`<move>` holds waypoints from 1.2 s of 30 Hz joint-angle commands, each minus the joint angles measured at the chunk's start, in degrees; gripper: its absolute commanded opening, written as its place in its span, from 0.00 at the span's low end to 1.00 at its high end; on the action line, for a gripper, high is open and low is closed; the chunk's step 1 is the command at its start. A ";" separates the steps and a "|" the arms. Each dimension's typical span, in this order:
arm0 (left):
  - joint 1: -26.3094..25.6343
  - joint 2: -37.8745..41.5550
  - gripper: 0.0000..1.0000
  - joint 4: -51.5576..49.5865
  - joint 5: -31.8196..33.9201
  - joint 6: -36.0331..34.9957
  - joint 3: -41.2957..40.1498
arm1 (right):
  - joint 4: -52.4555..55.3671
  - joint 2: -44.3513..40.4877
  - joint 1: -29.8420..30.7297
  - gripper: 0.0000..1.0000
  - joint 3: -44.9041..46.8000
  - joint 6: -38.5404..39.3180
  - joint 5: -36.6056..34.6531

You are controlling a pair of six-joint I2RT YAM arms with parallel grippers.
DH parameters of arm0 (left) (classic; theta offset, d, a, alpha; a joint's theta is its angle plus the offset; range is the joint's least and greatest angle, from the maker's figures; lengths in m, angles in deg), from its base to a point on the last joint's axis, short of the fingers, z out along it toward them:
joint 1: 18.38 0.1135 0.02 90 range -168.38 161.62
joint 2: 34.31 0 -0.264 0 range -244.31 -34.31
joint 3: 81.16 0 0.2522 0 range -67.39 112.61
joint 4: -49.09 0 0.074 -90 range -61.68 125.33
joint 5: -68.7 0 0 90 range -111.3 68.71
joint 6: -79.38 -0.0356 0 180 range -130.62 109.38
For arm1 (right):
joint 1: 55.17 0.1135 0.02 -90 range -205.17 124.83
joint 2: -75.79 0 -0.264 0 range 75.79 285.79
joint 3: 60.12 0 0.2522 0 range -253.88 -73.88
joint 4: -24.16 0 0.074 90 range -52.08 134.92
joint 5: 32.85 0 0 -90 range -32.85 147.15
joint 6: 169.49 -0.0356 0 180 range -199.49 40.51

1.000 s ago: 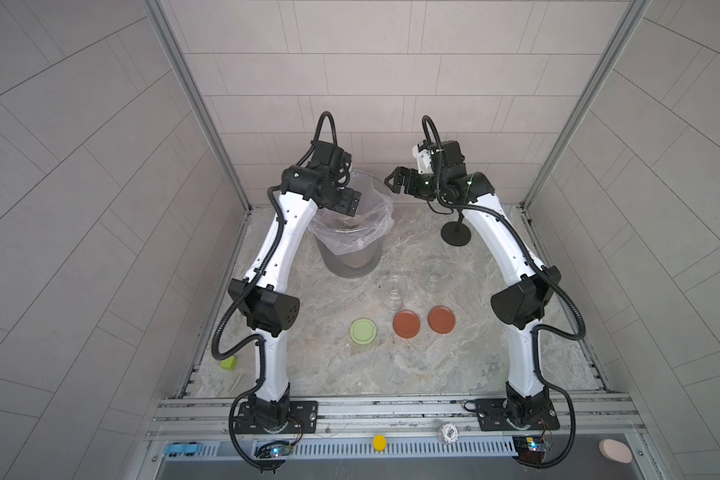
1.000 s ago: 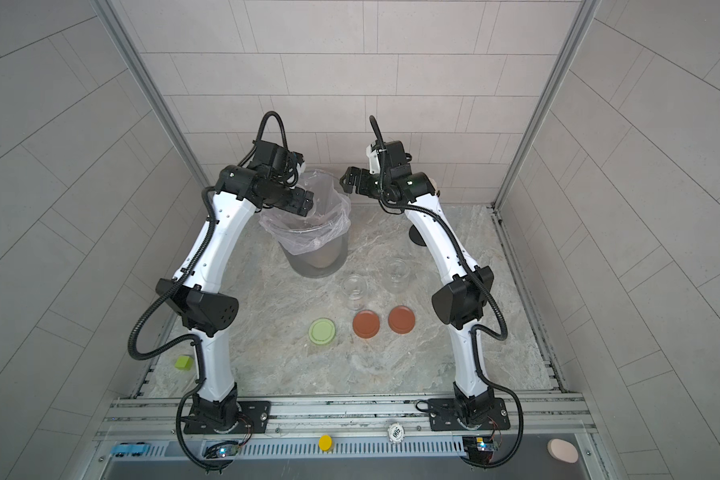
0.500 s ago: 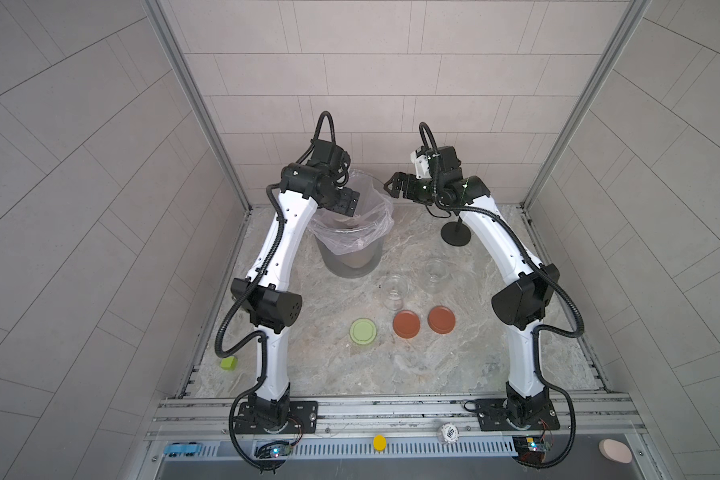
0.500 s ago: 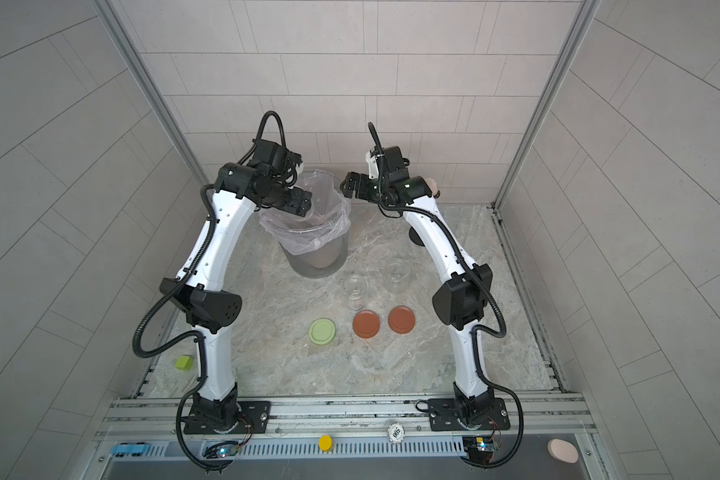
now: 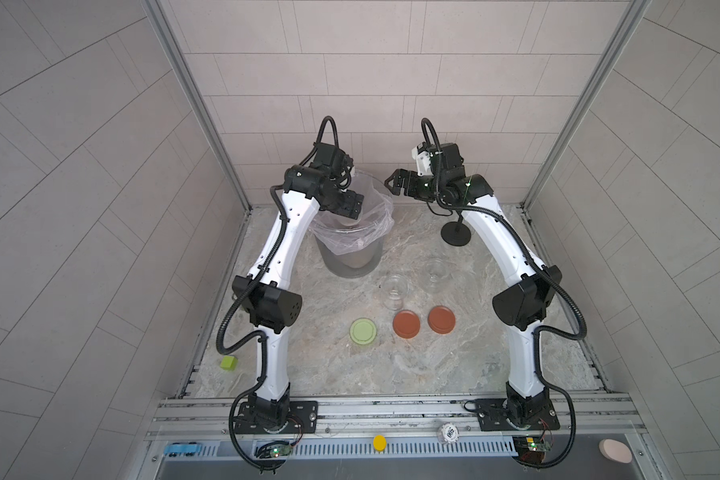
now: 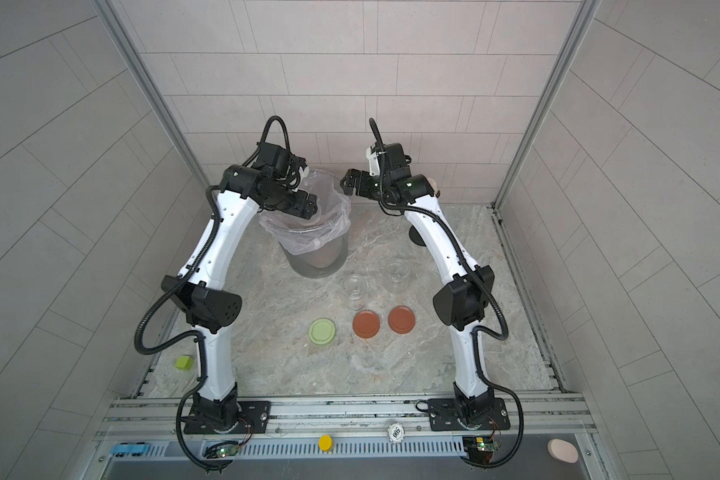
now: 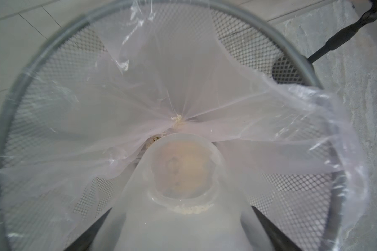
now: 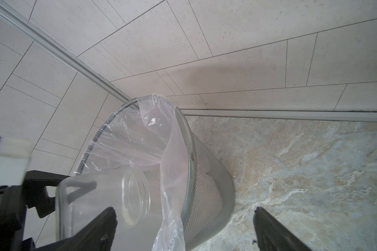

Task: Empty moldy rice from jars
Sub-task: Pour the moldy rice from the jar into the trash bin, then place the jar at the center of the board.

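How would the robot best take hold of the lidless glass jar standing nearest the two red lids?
Probably by its round side wall below the neck, coming down from above with the jaws straddling the jar: it stands upright, mouth open, with free room on either side.

On the tabletop (image 5: 341, 374), back and left of centre: bin (image 5: 350, 268), liner (image 5: 381, 210) inside and draped over its rim. Above the bin's opening: tipped jar (image 7: 183, 169), mouth toward the liner. Rice (image 7: 178, 121) in the liner's folds. Before the bin, to its right: near jar (image 5: 395, 286), with far jar (image 5: 435, 272) to its right. Before those, in a row: left lid (image 5: 363, 331), middle lid (image 5: 406, 324), right lid (image 5: 441, 319). Back right: stand (image 5: 455, 235).
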 commanded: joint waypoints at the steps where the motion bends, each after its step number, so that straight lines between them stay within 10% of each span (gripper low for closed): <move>1: 1.60 4.24 0.00 7.23 -8.64 2.92 -2.00 | 0.20 -3.10 0.21 0.99 -0.64 1.27 -0.43; 6: 2.89 11.78 0.00 25.93 -13.40 11.17 -10.34 | 0.88 -4.75 0.23 0.99 -0.11 2.23 0.24; 19: 3.74 25.59 0.00 35.82 -14.28 14.33 -27.71 | -0.30 -10.24 -0.18 0.99 3.41 -2.64 5.52; 28: 5.16 34.55 0.02 50.20 -17.07 24.89 -41.07 | -16.56 -21.12 -0.07 0.99 20.78 -12.23 10.95; 36: 5.22 26.32 0.00 30.95 -11.72 14.65 -27.18 | -17.62 -22.56 -0.02 0.99 24.32 -12.19 11.49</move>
